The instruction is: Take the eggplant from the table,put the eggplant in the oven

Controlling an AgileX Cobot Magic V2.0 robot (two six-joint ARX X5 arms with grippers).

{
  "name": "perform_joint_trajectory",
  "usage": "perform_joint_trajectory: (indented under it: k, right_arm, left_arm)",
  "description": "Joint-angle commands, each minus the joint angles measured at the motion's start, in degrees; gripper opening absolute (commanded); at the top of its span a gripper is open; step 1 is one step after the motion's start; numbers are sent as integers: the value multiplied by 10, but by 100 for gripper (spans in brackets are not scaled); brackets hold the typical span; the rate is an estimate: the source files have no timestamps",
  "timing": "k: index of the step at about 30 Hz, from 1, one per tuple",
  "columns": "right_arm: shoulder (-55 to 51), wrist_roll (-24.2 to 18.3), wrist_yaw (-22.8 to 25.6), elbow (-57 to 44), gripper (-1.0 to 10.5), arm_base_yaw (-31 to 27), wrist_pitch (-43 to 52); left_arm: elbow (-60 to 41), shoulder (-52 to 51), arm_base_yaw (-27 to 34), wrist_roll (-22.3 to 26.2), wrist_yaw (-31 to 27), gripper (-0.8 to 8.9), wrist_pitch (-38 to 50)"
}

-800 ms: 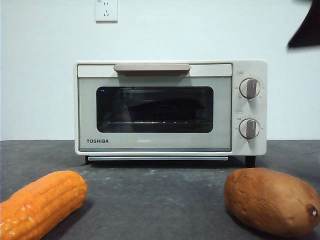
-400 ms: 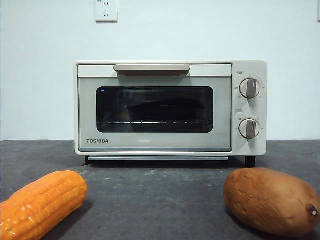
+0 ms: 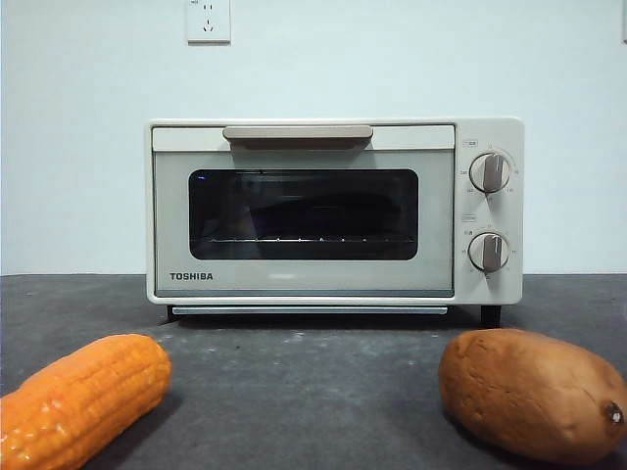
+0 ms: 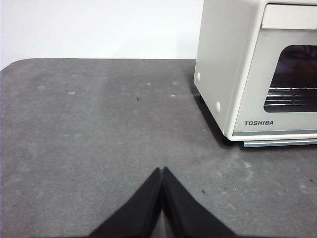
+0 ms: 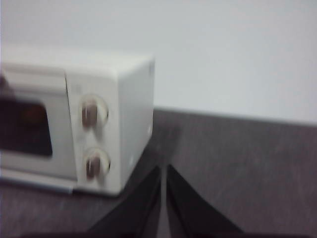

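Observation:
The cream-white oven (image 3: 304,286) stands at the back of the table (image 3: 304,392) with its door closed. Behind the dark glass a dim rounded dark shape (image 3: 328,209) lies above the wire rack; I cannot tell whether it is the eggplant. No eggplant shows on the table. My left gripper (image 4: 162,171) is shut with nothing in it, low over bare table off the oven's (image 4: 223,74) TOSHIBA-logo side. My right gripper (image 5: 163,168) is shut and holds nothing, off the oven's (image 5: 129,109) knob side; that view is blurred.
An orange corn cob (image 3: 83,397) lies at the front left and a brown sweet potato (image 3: 529,392) at the front right. A wall socket (image 3: 208,20) sits on the white wall above the oven.
A black arm tip at the top right corner of the front view one second ago has left the picture. The oven, corn and sweet potato have not moved.

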Motion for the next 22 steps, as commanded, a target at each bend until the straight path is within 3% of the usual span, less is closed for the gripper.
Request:
perform_joint_trajectory:
  k: [1,22]
  right_arm:
    - [-5,22,-2,-19,4,-1,3]
    - [-5,20,6,-23,4,-1,-13]
  left_arm:
    - [-16,-1,1,6,-1,6,6]
    - [-16,-1,1,6,-1,6,6]
